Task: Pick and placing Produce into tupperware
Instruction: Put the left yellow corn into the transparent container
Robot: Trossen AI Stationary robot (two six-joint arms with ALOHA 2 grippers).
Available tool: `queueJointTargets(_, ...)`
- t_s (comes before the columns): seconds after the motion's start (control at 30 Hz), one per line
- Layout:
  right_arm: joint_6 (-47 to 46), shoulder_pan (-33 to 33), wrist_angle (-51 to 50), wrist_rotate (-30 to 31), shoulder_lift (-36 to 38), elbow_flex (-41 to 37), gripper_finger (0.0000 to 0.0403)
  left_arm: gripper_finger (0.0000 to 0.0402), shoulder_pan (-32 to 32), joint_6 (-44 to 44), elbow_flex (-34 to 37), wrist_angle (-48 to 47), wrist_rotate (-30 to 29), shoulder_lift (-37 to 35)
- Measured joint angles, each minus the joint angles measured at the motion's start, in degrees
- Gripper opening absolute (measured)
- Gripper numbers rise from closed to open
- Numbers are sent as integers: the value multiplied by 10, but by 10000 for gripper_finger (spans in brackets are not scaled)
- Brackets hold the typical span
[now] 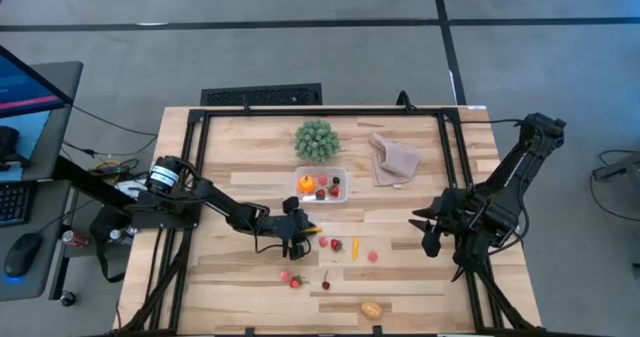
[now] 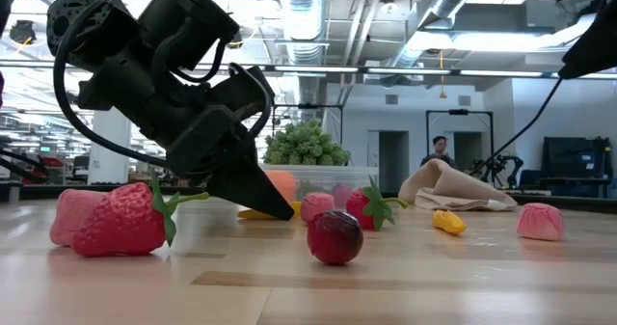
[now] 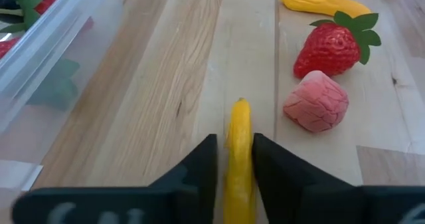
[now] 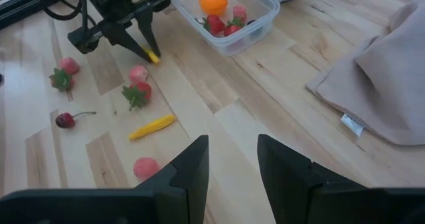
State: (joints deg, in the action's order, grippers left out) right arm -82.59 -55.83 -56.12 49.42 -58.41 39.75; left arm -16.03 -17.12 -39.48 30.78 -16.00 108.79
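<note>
From above, we see the left gripper down on the table just in front of the tupperware, while the right gripper waits well off to the side. In the left wrist view its fingers are clamped on a yellow banana, with a strawberry and a pink fruit lying just beside. In the right wrist view, that arm's own fingers stand apart, holding nothing.

Robotics lab, open industrial hall, exposed ceiling ducts, taped concrete floor, desk with monitor, person standing among equipment behind wooden table
</note>
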Motion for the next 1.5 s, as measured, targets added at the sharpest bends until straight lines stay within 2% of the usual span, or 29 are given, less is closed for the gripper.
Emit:
queueJointTargets(0.23, 0, 1, -1, 1, 0, 0, 121, 46, 0, -1, 0, 5, 5, 0)
queueJointTargets(0.53, 0, 1, -3, 1, 0, 0, 121, 41, -2, -6, 2, -1, 5, -28)
queueJointTargets(0.93, 4, 1, -11, 3, 0, 0, 120, 40, 1, 17, 2, -36, -72, -112)
queueJointTargets(1.2, 5, 1, -23, 4, 0, 0, 120, 40, 30, 28, 2, -62, -98, -149)
queueJointTargets(1.5, 5, 1, -22, 8, 0, 0, 120, 40, 72, 28, 1, -100, -84, -160)
